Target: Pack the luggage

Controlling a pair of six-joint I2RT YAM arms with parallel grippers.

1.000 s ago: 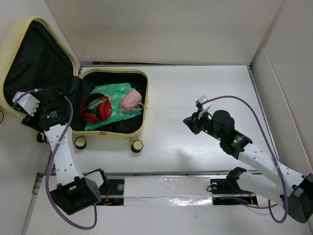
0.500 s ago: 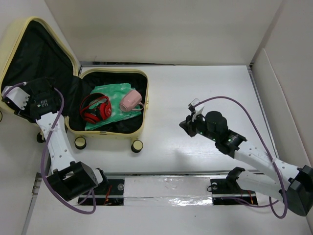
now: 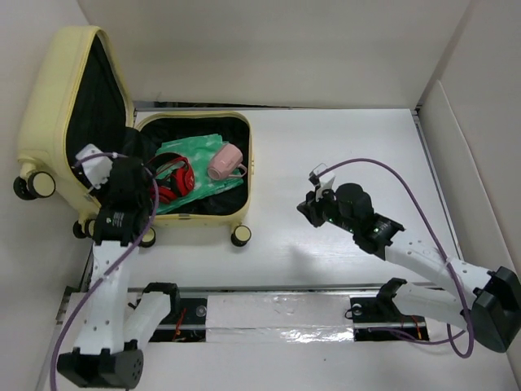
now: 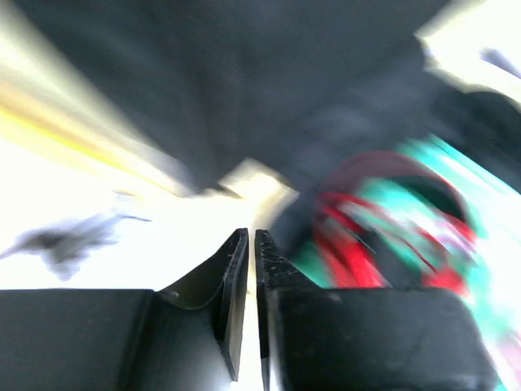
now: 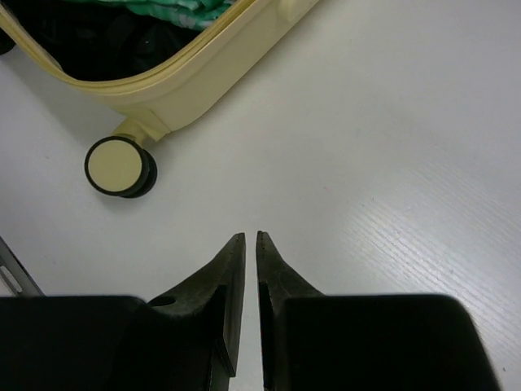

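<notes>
Where the counter point(image 3: 342, 147) meets the left wall, luggage point(image 3: 45, 114): pale yellow, open, lid raised and tilted left, base flat on the counter, wheels toward the near edge. Left fingers point(image 4: 238, 265): narrow slit, nothing between them, over the base's left rim; wrist view blurred. Inside the base: red headphones point(image 3: 175, 181), green patterned cloth point(image 3: 194, 151), pink mug point(image 3: 225, 161). Right fingers point(image 5: 232, 265): narrow slit, holding nothing, above bare counter, right of one wheel point(image 5: 118, 165).
</notes>
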